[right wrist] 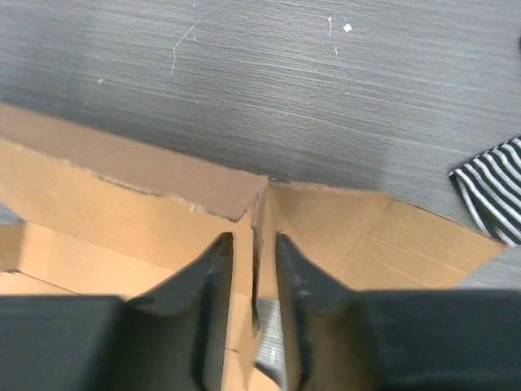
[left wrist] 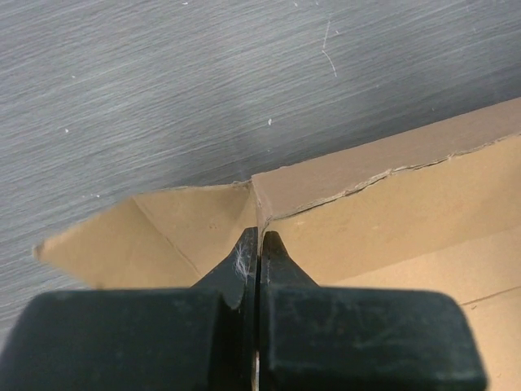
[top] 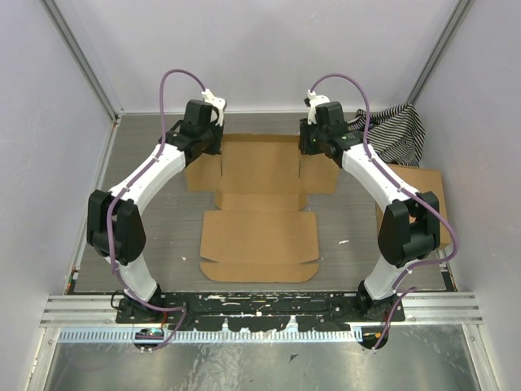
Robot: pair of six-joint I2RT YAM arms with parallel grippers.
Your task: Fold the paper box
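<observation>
1. Top external: paper box [top: 259,236] lies mid-way across the table [top: 163,244], near half flat, far corners folded up.
2. Left gripper [left wrist: 260,238]: fingers pressed together, pinching the far-left corner flap.
3. Right gripper [right wrist: 254,240]: fingers spread, straddling the far-right corner wall.

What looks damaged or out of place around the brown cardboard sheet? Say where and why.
The brown corrugated cardboard paper box has a ragged, frayed edge along its raised far wall, seen in both wrist views. A black-and-white striped cloth lies crumpled in the far right corner.
</observation>
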